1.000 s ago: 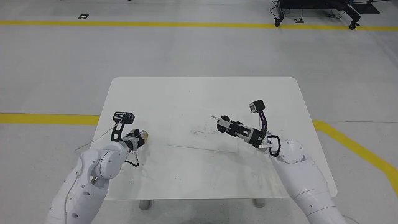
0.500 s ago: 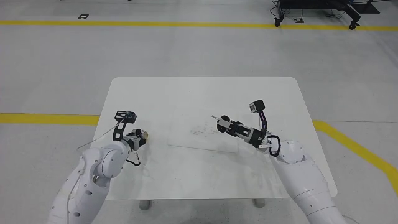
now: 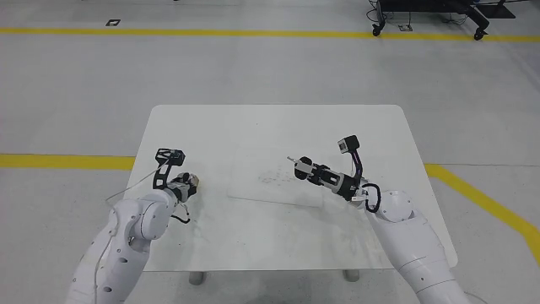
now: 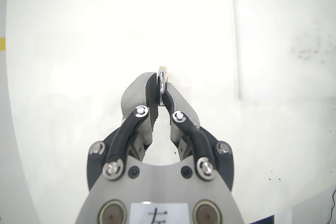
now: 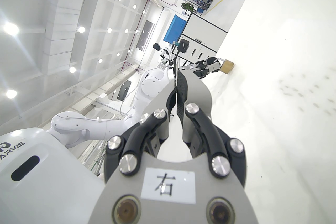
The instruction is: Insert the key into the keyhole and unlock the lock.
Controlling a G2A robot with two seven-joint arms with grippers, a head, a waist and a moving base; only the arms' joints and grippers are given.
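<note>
Lock [image 5: 227, 66] and key [image 3: 292, 162] wait well apart over the white surface [image 3: 253, 236], the insertion not yet begun. The left hand [image 4: 161, 83], over the near-left part of the surface, pinches the brass lock by its silver shackle, with the body jutting past the fingertips. Whether the body touches the surface cannot be told. Toward the right, the right hand [image 5: 178, 75] is pressed together on a thin pale sliver that appears to be the key, pointing left toward the lock.

The risks look plain from here. Held by the shackle alone, the lock's body could pivot or swing when the key pushes against it, sending the tip off the keyhole. The keyhole itself cannot be seen, so its facing relative to the key is unknown, and a poor line-up would jam the tip against brass. The key, gripped across a narrow strip, may also twist or slide back between the pads once it meets resistance or is turned.

Each hand's base plate carries a white sticker [image 4: 159, 214] with a single dark character. The right hand's sticker [image 5: 168, 184] bears a different one.
</note>
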